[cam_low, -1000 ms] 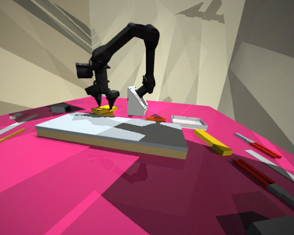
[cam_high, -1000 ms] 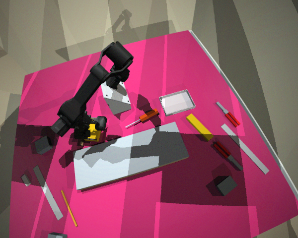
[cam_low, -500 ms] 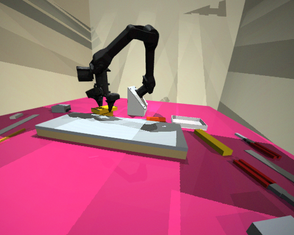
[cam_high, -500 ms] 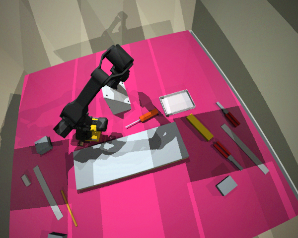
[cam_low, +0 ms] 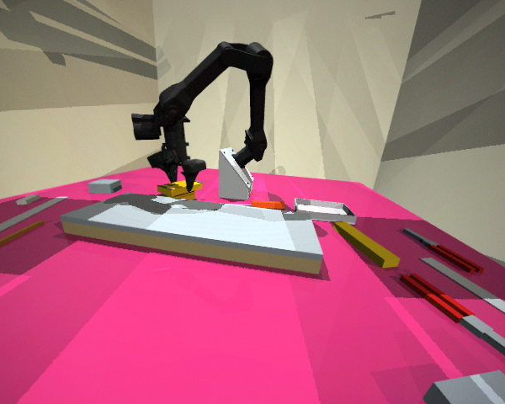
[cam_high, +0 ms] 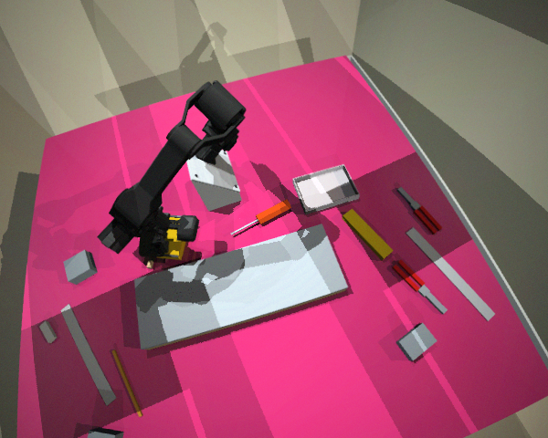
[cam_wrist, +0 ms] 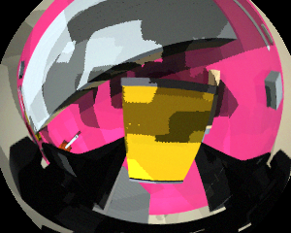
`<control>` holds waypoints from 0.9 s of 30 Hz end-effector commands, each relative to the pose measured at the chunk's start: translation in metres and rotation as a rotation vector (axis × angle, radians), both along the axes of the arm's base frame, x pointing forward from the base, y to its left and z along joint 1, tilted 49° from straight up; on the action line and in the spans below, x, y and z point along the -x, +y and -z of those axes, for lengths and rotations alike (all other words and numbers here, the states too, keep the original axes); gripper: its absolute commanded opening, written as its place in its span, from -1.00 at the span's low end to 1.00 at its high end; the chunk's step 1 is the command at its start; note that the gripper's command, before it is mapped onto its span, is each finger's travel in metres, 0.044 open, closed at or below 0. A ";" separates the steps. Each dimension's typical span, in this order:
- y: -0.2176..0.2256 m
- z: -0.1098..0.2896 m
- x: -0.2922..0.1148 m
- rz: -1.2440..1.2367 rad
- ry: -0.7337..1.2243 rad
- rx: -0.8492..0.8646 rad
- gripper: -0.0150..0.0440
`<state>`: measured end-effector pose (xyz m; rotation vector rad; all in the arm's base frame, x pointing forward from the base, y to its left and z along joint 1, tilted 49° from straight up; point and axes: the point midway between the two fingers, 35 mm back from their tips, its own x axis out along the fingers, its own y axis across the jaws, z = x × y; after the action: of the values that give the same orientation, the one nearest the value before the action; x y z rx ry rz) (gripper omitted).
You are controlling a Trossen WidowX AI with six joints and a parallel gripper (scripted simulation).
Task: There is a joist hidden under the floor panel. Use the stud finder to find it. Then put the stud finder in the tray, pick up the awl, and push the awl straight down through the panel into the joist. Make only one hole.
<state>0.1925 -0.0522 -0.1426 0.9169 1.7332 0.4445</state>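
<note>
The yellow stud finder [cam_high: 173,241] [cam_low: 178,188] [cam_wrist: 161,130] lies on the pink floor just behind the left end of the grey floor panel [cam_high: 265,277] [cam_low: 209,225] [cam_wrist: 101,33]. My gripper [cam_high: 166,245] [cam_low: 182,184] is down over it, with a finger on each side, shut on the stud finder. The awl [cam_high: 271,213] [cam_low: 268,204], with an orange handle and a thin metal tip, lies behind the middle of the panel. The shallow grey tray [cam_high: 319,172] [cam_low: 326,218] stands to the right of the awl and is empty.
The arm's grey base block [cam_high: 213,181] [cam_low: 233,180] stands behind the awl. A yellow bar [cam_high: 366,233], two red-handled tools [cam_high: 425,216] [cam_high: 414,277] and a long grey strip [cam_high: 448,273] lie on the right. Grey blocks [cam_high: 79,265] [cam_high: 416,341], a grey strip [cam_high: 88,349] and a thin rod [cam_high: 125,381] lie around.
</note>
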 end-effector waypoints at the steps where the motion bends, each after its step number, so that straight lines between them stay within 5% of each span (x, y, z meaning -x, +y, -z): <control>1: -0.008 -0.005 -0.003 0.003 -0.009 0.006 -0.25; 4: -0.014 -0.010 -0.003 0.003 -0.009 0.006 -0.49; 27: -0.052 0.007 0.011 0.003 -0.009 0.009 -0.49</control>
<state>0.1814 -0.0976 -0.1474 0.9231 1.7289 0.4400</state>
